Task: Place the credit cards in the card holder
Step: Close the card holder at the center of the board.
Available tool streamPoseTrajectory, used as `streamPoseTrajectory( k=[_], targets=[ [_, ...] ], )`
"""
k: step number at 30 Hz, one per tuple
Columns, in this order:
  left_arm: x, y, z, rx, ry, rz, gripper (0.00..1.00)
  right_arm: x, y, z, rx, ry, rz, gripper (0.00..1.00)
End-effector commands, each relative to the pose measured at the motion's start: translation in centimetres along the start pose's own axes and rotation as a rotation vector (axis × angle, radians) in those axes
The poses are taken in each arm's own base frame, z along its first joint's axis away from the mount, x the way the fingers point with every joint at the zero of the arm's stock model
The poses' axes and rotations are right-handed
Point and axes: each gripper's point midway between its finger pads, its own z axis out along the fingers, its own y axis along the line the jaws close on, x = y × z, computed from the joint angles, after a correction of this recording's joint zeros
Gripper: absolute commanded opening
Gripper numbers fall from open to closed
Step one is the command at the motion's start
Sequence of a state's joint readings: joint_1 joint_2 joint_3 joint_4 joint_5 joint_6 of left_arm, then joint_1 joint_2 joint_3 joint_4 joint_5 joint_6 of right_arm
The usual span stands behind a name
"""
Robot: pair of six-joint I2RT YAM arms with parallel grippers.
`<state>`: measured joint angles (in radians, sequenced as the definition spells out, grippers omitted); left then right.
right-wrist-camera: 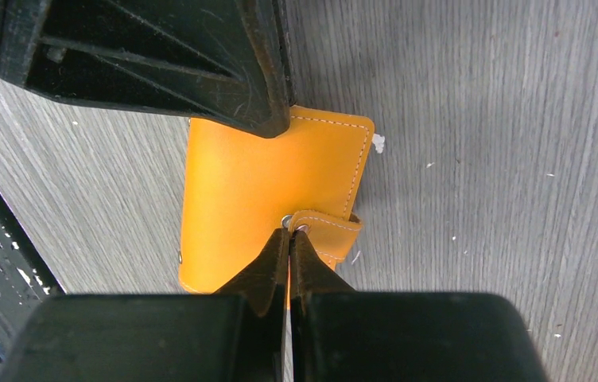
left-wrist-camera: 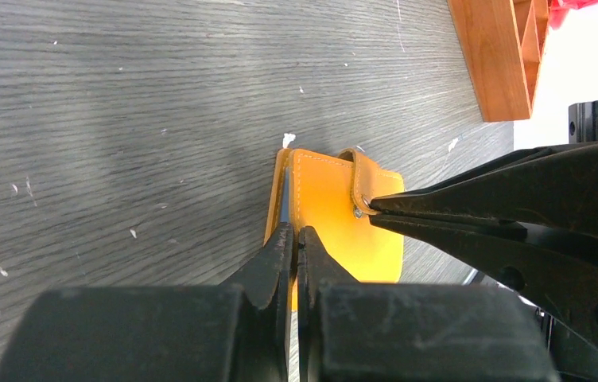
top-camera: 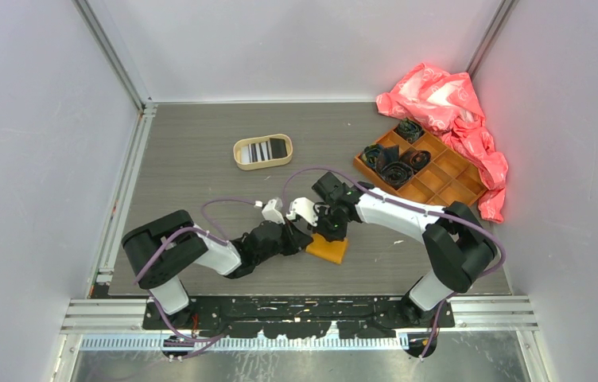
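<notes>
The orange card holder point(top-camera: 329, 250) lies on the grey table between both arms. It also shows in the left wrist view point(left-wrist-camera: 335, 215) and the right wrist view point(right-wrist-camera: 256, 183). My left gripper point(left-wrist-camera: 296, 232) is shut on the holder's left edge. A thin pale blue line shows between its two leaves. My right gripper point(right-wrist-camera: 289, 232) is shut on the snap tab point(right-wrist-camera: 324, 231). A black-and-white striped card point(top-camera: 258, 151) and a black card point(top-camera: 278, 148) lie in the oval tan tray point(top-camera: 239, 156) farther back.
A large orange compartmented box point(top-camera: 447, 187) with dark rolled items stands at the back right. A pink plastic bag point(top-camera: 455, 111) lies behind and beside it. Metal rails run along the table's left and near edges.
</notes>
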<state>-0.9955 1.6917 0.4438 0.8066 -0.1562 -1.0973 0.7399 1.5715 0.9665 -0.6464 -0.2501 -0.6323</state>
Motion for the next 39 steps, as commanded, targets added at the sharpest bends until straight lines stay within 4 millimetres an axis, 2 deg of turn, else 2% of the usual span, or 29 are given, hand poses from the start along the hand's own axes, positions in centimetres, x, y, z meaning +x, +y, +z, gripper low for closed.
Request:
streamPoseTrajectory(
  k=[1,11,21,26,33,39],
  targets=[
    [-1.3,-0.9,-0.3,0.047,-0.064,0.009,0.01,0.2,1.6,0.6,-0.069,0.002,-0.038,0.01],
    [-1.4,-1.2,-0.8,0.1,-0.083,-0.002,0.16,1.3,2.0,1.5,-0.084,0.06,-0.06,0.01],
    [-2.1,-0.5,-1.9,0.142,-0.109,-0.008,0.25,1.8,2.3,2.1,-0.089,0.098,-0.067,0.01],
    [-3.5,1.2,-3.7,0.099,-0.14,0.02,0.25,2.1,2.6,2.3,-0.097,0.115,-0.08,0.01],
    [-5.2,3.3,-6.6,-0.063,-0.158,0.131,0.3,2.8,3.4,3.0,-0.12,0.165,-0.109,0.01],
    [-7.7,2.8,-9.8,-0.111,-0.228,0.193,0.36,3.7,3.9,3.5,-0.12,0.226,-0.153,0.01]
  ],
)
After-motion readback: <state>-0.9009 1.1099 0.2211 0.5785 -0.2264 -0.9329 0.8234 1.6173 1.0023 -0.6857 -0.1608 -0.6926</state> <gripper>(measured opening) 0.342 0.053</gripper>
